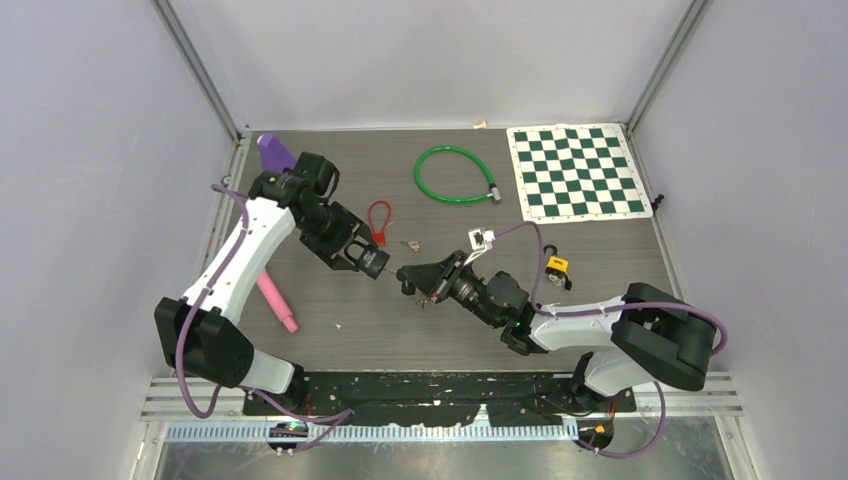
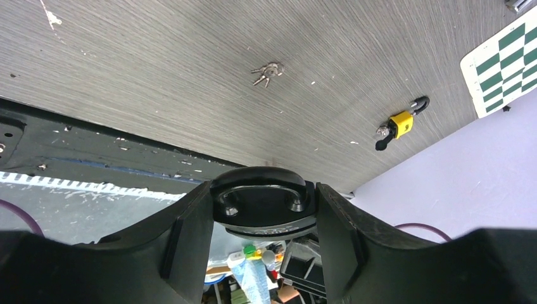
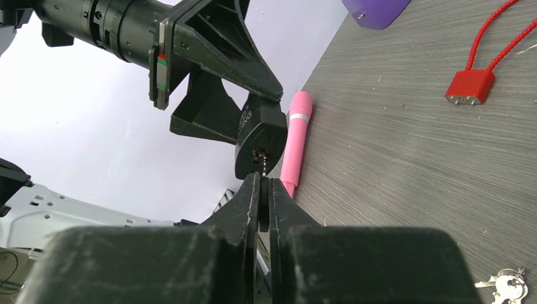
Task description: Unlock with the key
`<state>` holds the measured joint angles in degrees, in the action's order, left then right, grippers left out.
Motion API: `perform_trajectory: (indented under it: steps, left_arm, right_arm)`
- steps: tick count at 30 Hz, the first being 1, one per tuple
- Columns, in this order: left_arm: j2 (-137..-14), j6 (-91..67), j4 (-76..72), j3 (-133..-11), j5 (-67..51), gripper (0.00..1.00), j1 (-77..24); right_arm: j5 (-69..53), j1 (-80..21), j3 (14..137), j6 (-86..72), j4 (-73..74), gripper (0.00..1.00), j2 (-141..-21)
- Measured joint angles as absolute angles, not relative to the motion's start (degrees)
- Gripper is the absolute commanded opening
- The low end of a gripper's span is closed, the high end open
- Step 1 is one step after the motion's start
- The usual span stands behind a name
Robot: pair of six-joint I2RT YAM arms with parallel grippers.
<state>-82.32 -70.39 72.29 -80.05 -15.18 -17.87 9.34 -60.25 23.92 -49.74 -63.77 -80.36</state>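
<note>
**A:** How do the right jaws stand?

**B:** Pinched almost shut on the key [image 3: 261, 169]. Only its thin tip shows beyond them.

**A:** And the left jaws?

**B:** About half open, clamped on the flanks of the black padlock [image 3: 259, 135]. They hold it in the air above the table [image 1: 600, 260], slightly left of the table's middle. The shackle points back toward the left wrist, and the keyhole end faces the right arm.

**A:** So which way is the lock from the key?

**B:** Straight ahead, along the key's own long axis. The tip sits at the mouth of the keyhole. I cannot tell whether it has gone in or only touches. In my judgement, the next move depends on keeping the key and keyway in line, then pushing in and turning. The right arm does the work while the left only holds steady.

**A:** What else is nearby?

**B:** A pink marker [image 3: 296, 140] lies near the left edge. A red cable lock [image 3: 470, 87] and a bunch of keys [image 2: 268, 71] are near the table's middle. A yellow padlock [image 2: 400, 123] lies toward the right edge. A green cable loop [image 1: 455, 176] and a checkered mat [image 1: 577, 171] sit by the far edge, with a purple object [image 1: 274, 152] in the far left corner. Pale walls close the table in.
</note>
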Motion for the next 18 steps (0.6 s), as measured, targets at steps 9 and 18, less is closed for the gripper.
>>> perform_trajectory:
  steps: [9,18]
  left_arm:
    - [-82.24,-70.48,71.66,-79.64,-15.03,0.01,-17.80]
    - [-82.11,-71.22,70.39,-78.24,-15.51,0.01,-17.80]
  right_arm:
    - [9.63,-60.31,24.32,-51.05,-64.27,0.05,-81.43]
    - [10.00,-60.45,24.32,-51.86,-64.64,0.05,-81.43]
